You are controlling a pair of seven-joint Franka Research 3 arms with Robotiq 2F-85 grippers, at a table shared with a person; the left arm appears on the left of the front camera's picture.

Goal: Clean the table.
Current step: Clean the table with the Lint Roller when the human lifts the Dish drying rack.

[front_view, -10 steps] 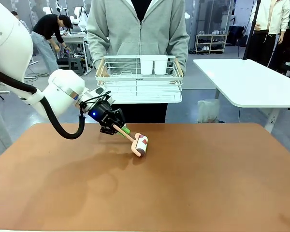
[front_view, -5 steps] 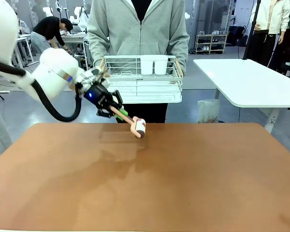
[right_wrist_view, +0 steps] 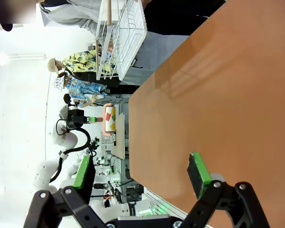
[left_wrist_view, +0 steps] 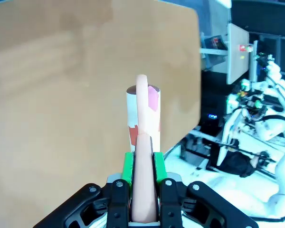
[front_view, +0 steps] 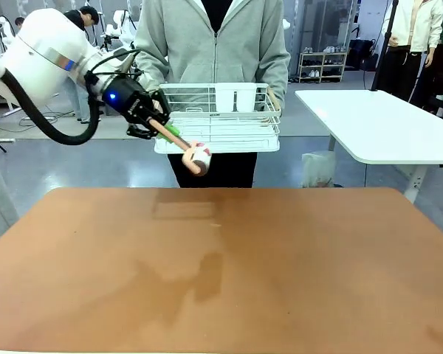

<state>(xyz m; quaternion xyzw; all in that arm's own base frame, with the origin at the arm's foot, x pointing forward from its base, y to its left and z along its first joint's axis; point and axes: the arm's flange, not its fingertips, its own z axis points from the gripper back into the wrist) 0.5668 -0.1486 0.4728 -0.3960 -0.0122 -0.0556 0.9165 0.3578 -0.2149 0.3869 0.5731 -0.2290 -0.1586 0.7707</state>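
**Above the table's far left edge, the roller comes off the surface**

At the left of the front view, the left gripper (front_view: 162,131) has risen from low over the top to about the person's waist height, carrying the lint roller (front_view: 198,155), a white drum with red patches on a long peach plastic handle (front_view: 174,140). A second ago the drum lay on the wood; now it hangs in the air, tilted down to the right. In the left wrist view the left gripper (left_wrist_view: 143,167) has its green pads (left_wrist_view: 128,167) clamped on both sides of the handle, with the drum (left_wrist_view: 142,110) pointing away over the brown surface.

Just behind the drum, a person in a grey hooded top (front_view: 207,44) holds a white wire rack (front_view: 229,127) with two white cups (front_view: 235,97) in it. The drum is in front of the rack's left lower corner, and I cannot tell whether they touch.

Below, the large matte reddish-brown rectangular table (front_view: 295,265) lies bare, carrying only the arm's shadow. Further right stands a white-topped table (front_view: 376,122).

The right gripper (right_wrist_view: 140,173) hangs over the brown top's near edge, with its jaws apart and nothing in them.

The lift suggests the rolling pass is over and the tool is being carried off to the left.
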